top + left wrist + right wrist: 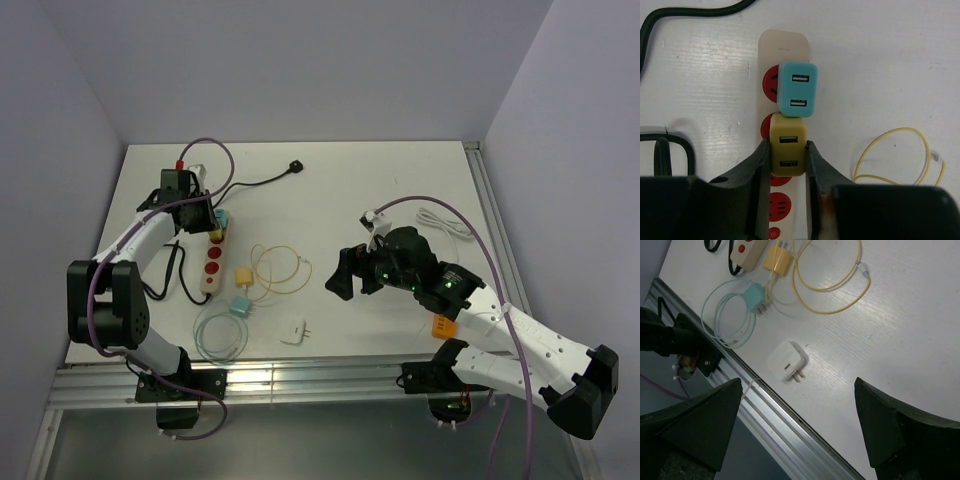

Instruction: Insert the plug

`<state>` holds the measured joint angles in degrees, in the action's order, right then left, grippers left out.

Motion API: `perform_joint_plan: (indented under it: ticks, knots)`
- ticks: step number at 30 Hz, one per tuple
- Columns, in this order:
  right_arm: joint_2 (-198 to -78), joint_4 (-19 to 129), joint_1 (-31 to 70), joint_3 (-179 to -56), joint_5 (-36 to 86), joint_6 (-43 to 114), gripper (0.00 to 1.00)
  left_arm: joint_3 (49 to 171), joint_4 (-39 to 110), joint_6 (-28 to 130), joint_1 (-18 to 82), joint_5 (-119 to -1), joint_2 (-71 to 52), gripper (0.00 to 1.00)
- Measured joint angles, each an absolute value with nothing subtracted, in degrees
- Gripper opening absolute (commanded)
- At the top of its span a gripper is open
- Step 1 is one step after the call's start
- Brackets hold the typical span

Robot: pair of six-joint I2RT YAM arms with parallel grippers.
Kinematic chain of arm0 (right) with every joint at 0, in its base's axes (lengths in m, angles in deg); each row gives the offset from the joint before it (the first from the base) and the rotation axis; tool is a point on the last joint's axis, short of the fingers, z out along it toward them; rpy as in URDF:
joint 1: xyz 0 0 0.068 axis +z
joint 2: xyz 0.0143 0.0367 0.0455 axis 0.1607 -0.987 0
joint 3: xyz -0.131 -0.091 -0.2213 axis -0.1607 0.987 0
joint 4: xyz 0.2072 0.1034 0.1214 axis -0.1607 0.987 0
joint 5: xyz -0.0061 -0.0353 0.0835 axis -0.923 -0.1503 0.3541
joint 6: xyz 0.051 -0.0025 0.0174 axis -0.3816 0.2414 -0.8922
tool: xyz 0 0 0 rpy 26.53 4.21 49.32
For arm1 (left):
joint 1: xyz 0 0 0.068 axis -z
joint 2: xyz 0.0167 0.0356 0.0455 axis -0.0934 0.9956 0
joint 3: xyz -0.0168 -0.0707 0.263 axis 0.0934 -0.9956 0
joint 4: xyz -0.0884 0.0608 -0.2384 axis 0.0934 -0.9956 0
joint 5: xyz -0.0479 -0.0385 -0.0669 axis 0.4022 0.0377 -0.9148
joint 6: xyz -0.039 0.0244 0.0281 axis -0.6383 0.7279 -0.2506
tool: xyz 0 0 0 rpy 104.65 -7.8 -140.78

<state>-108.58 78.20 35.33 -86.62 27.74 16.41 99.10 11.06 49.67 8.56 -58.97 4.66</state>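
Gripping the yellow two-port USB charger block (788, 131) by its two long sides, the left tool (787, 146) stood partly closed over the beige plastic power strip (785, 42) with red sockets. That block sat on a red socket, its far edge touching the teal two-port charger block (796, 90) on the next socket; whether it was fully seated could not be told. Bare white table (880, 60) lay right of the strip up to a thin yellow cable loop (899, 129). The right tool (797, 390) hung wide open, holding nothing, above a white square charger (786, 361) near the table's aluminium edge rail (771, 422)
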Motion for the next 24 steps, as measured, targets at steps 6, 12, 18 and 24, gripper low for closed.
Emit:
perform_joint_plan:
  ticks: [6, 12, 18, 24]
  knots:
    - [-108.6, 77.8, 35.3, -86.6, 28.0, 16.4, 1.00, 99.5, 10.8, 49.9, 8.6, -59.2, 5.0, 0.00]
    - [-108.6, 77.8, 35.3, -86.6, 28.0, 16.4, 1.00, 99.6, 10.5, 49.9, 9.1, -59.1, 5.1, 0.00]
    - [-108.6, 77.8, 35.3, -86.6, 28.1, 16.4, 1.00, 99.7, 10.4, 50.1, 10.2, -58.9, 5.1, 0.00]
    - [-108.6, 77.8, 35.3, -86.6, 28.1, 16.4, 1.00, 99.8, 10.3, 50.1, 10.4, -58.2, 5.1, 0.00]
